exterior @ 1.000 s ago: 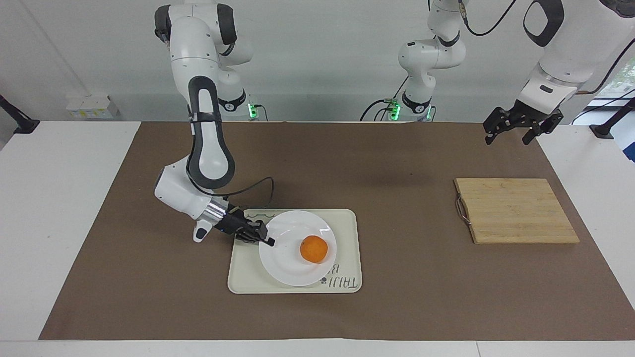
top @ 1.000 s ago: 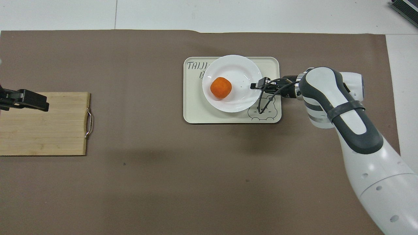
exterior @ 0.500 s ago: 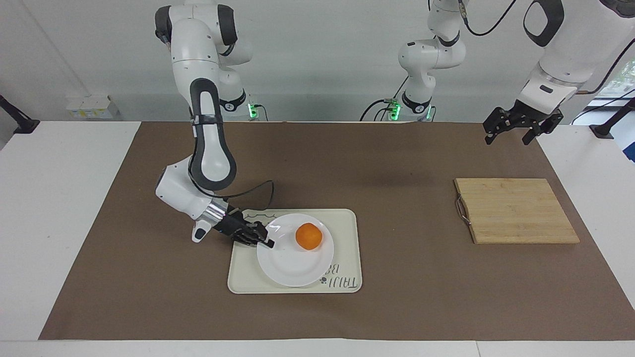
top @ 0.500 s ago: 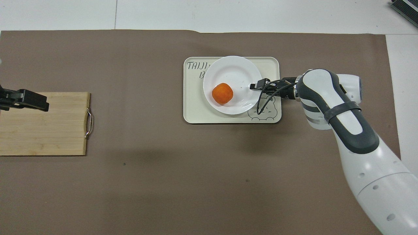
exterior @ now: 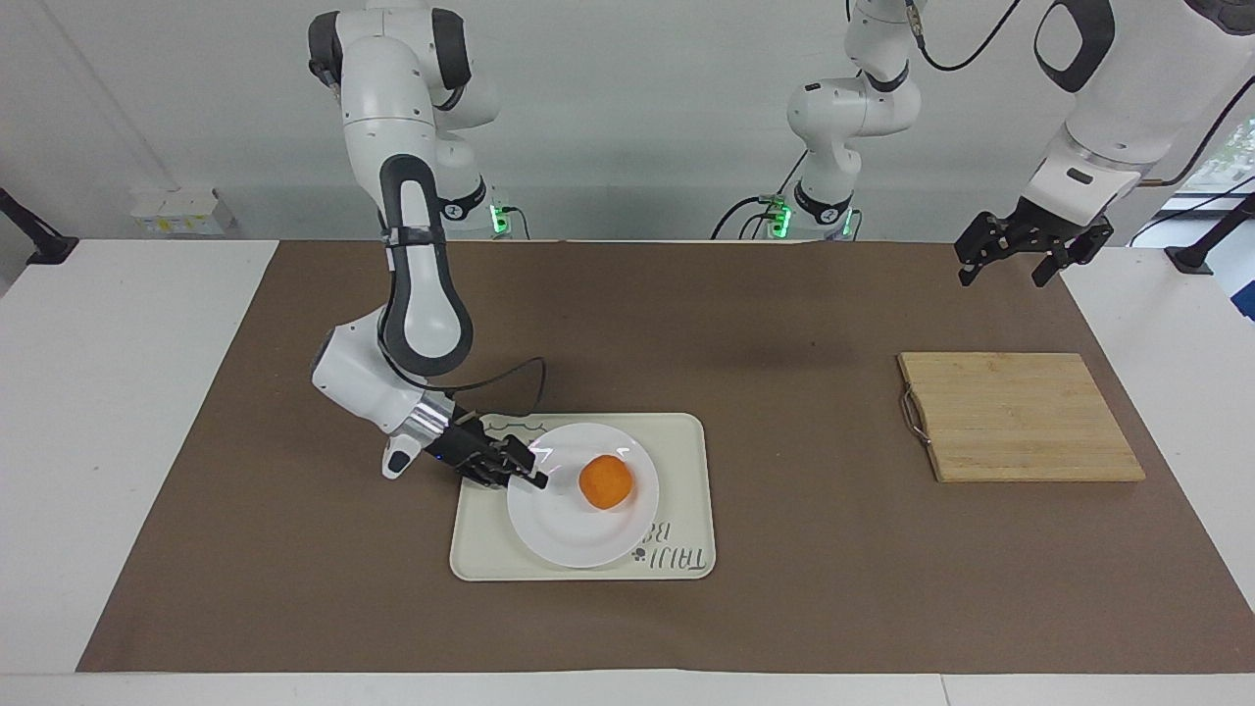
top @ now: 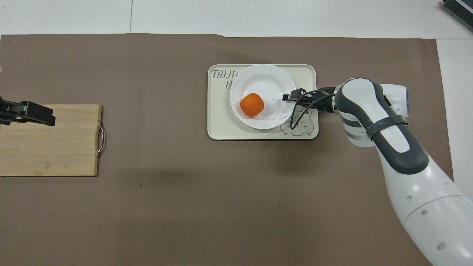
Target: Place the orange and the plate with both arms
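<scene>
Orange (exterior: 605, 481) sits on plate (exterior: 564, 534) atop tray (exterior: 686, 441) lettered "TAIJI".

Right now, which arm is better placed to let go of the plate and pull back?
Right: its gripper is at the plate's rim on the tray; the left gripper waits over the mat.

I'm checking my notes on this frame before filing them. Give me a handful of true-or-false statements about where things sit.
1. The orange lies on the white plate. True.
2. The plate rests on the bamboo cutting board. False: it sits on the cream tray.
3. The right pincer is at the plate's rim. True.
4. The left pincer holds the orange. False: it is empty, up in the air near the cutting board.
5. The cutting board lies toward the right arm's end. False: the left arm's end.
</scene>
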Robot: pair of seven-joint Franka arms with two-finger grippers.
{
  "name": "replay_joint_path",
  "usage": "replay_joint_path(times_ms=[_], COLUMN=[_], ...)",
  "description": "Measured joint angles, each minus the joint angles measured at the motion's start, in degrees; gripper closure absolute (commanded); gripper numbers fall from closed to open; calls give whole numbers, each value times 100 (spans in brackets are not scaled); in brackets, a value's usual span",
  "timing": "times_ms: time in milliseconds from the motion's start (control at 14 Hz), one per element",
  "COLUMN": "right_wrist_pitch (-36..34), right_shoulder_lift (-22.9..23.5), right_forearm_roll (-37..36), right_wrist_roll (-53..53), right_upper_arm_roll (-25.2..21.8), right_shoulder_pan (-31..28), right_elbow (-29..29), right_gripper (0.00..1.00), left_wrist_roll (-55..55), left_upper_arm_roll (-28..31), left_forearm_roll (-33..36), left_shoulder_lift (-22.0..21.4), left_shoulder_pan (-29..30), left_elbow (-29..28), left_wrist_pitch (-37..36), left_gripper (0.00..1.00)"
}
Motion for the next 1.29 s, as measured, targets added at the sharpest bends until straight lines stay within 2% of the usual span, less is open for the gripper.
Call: replay_joint_path(times_ms=[214, 571, 714, 1286], right_wrist_pitch=[-2, -264, -569, -2462], right_shoulder_lift=[-263, -976, -1271, -2411], right_forearm_roll=[-618, -2934, -3609, -4706], right_wrist_roll=[174, 1166, 1545, 1754], right_upper_arm_roll=[-24, -144, -215, -331], right_shoulder_pan=[-25, -57, -91, -708], right_elbow=[28, 38, 40, 95], right_gripper=[0, 0, 0, 0], left_wrist_roll=[0, 0, 0, 0], left_upper_arm_roll=[0, 0, 0, 0], left_forearm_roll=[0, 0, 0, 0], left_shoulder_lift=[0, 0, 0, 0], left_shoulder_pan=[0, 0, 0, 0], left_elbow=[0, 0, 0, 0], left_wrist_pitch=[0, 0, 0, 0], left_gripper=[0, 0, 0, 0])
